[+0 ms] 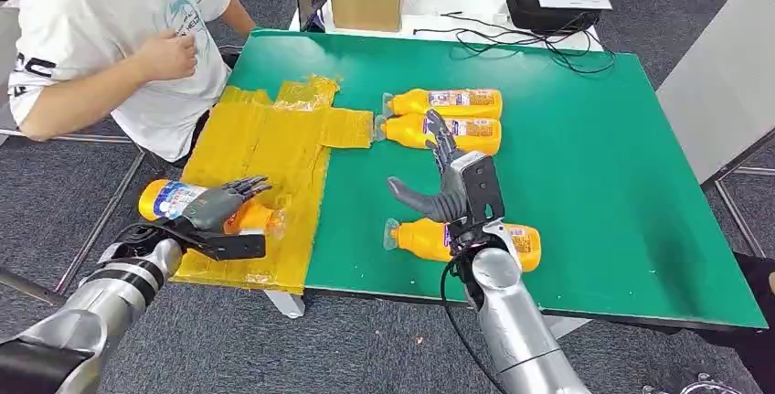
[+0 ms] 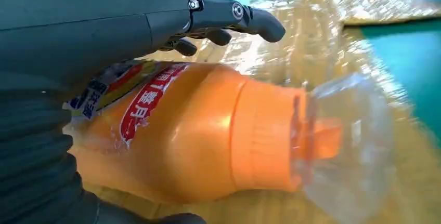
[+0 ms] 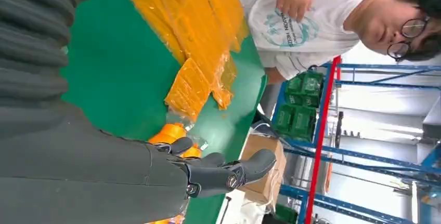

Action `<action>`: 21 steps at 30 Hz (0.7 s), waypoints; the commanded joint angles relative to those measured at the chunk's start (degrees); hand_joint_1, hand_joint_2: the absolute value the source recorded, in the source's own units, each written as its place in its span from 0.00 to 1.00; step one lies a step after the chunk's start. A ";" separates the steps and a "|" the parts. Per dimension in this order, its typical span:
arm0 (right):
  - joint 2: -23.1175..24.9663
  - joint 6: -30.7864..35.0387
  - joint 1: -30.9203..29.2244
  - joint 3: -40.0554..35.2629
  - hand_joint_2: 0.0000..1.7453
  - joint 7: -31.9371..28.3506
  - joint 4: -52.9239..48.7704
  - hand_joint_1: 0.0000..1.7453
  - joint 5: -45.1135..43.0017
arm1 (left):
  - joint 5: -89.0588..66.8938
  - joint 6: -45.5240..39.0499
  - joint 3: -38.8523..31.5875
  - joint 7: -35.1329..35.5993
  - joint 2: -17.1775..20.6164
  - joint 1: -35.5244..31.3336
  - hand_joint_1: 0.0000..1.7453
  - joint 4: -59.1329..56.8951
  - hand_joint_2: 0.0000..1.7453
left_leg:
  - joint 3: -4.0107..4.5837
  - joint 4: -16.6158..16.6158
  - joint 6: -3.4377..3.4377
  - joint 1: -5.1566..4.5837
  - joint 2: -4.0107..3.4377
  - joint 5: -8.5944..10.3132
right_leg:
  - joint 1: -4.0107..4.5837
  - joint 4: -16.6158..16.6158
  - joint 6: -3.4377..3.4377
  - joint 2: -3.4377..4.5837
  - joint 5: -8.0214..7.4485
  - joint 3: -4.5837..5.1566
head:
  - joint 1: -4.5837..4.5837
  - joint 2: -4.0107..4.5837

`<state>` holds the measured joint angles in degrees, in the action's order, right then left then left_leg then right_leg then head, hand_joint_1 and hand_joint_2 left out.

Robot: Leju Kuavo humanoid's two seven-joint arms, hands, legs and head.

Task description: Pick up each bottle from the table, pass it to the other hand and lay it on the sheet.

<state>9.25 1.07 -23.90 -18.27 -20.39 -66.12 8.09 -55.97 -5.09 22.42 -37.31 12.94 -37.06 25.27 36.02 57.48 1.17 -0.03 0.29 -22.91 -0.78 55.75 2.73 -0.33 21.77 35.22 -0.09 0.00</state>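
1. The left hand (image 1: 219,207) has its fingers open over an orange bottle (image 1: 183,202), which is on its side at the near left edge of the yellow sheet (image 1: 274,152); the bottle looks to be resting on or just above the sheet, I cannot tell which; my read is that this is the laying-down step, with the grip opened to let the bottle go.
2. In the left wrist view the bottle's clear cap (image 2: 346,146) lies close over the crinkled film, so it is being set down flat, as the task asks.
3. The right hand (image 1: 445,179) hovers over the green table (image 1: 621,193) with fingers spread and nothing in them; I judge its part of the handover done.
4. It is well above the nearest lying bottle (image 1: 466,239), which sits near the table's front edge; that one looks like the handy next pick.
5. Two more bottles (image 1: 448,117) lie side by side farther back, touching, caps pointing left toward the sheet; all three wait on the bare table.
6. A person in a white T-shirt (image 1: 110,37) sits at the far left corner, hand at chest, clear of the sheet.
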 commanded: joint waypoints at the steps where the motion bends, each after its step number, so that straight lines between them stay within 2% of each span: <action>1: -1.95 2.49 -2.93 -1.61 1.00 1.20 6.89 0.00 1.96 | 24.33 5.35 -5.88 -2.69 2.06 10.08 0.00 17.93 1.00 | -0.23 -0.06 -0.05 0.01 -0.18 -0.11 | 0.01 -0.05 -0.08 0.18 0.06 -0.16 | -0.02 0.00; 10: -1.98 2.45 -2.96 -1.54 1.00 1.20 7.10 0.00 1.94 | 24.32 5.29 -5.90 -2.69 1.96 10.01 0.00 17.81 1.00 | -0.06 0.04 -0.07 0.06 -0.10 -0.12 | 0.07 0.01 -0.09 0.07 0.09 -0.01 | -0.02 0.00; 12: -2.26 3.58 -2.79 -1.98 1.00 1.60 7.46 0.00 3.72 | 33.74 9.25 -9.45 -2.69 1.34 13.05 0.00 23.59 1.00 | -0.06 0.05 -0.08 0.07 -0.10 -0.14 | 0.07 0.02 -0.10 0.08 0.10 -0.01 | -0.02 0.00; 13: -2.37 3.68 -2.60 -2.01 0.00 1.71 7.63 0.00 4.10 | 36.95 10.37 -11.40 -2.69 0.77 14.44 0.00 25.67 1.00 | -0.03 0.01 -0.07 0.06 -0.12 -0.11 | 0.07 -0.03 -0.08 0.10 0.07 0.01 | -0.02 0.00; 15: -2.71 3.52 -2.55 -2.64 0.00 2.36 8.35 0.00 5.48 | 41.22 11.25 -15.69 -2.69 -1.39 17.13 0.00 29.37 1.00 | -0.11 0.01 -0.07 0.06 -0.18 -0.17 | 0.06 -0.03 -0.09 0.17 0.10 -0.06 | 0.00 0.00; 16: -2.82 4.02 -2.56 -3.00 1.00 2.71 8.57 0.00 6.60 | 42.42 11.27 -17.59 -2.69 -2.58 17.94 0.00 30.35 1.00 | -0.06 0.00 -0.05 0.05 -0.18 -0.14 | 0.05 -0.05 -0.07 0.14 0.08 -0.02 | -0.02 0.00; 19: -2.78 4.32 -2.20 -3.50 1.00 4.72 8.90 0.00 9.18 | 44.61 11.65 -24.35 -2.69 -7.74 19.25 0.00 33.16 1.00 | -0.06 -0.02 -0.05 0.03 -0.07 -0.12 | 0.03 -0.05 -0.06 0.03 0.10 0.00 | -0.02 0.00; 20: -2.91 4.79 -1.83 -3.73 1.00 5.98 9.03 0.00 11.04 | 45.06 12.60 -27.40 -2.69 -10.48 19.32 0.00 33.67 1.00 | 0.02 -0.03 -0.04 0.01 -0.03 -0.07 | 0.02 -0.06 -0.04 -0.01 0.07 0.08 | -0.02 0.00; 21: -2.97 4.68 -1.63 -3.76 1.00 6.23 9.20 0.00 11.30 | 45.20 12.56 -27.99 -2.58 -11.62 19.33 0.00 34.23 1.00 | -0.07 0.03 -0.05 0.04 0.02 -0.15 | 0.05 -0.03 -0.07 -0.05 0.16 -0.04 | 0.00 0.00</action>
<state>7.82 4.94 -23.90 -19.12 -17.40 -62.36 15.38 -13.34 5.46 9.74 -40.13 12.57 -20.60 52.10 36.22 57.49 1.16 -0.04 0.22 -22.93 -0.78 55.74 2.73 -0.29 21.77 35.51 -0.09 0.00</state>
